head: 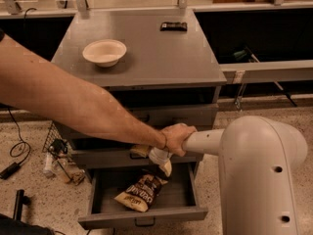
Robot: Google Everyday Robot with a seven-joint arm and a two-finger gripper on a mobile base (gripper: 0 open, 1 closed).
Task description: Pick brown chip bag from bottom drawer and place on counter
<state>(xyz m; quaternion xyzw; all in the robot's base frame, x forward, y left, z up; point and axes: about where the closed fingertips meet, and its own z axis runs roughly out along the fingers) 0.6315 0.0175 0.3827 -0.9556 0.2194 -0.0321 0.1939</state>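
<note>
Dark brown chip bag [140, 192], white lettering, tan-yellow end. It lies in the grey bottom drawer [142, 217], which has a black handle. Matte grey counter [151, 62] with cream bowl [104, 51] and black bar [173, 26]. White gripper [160, 159] just above the bag. White robot arm [259, 170]. Speckled beige floor [29, 190].
</note>
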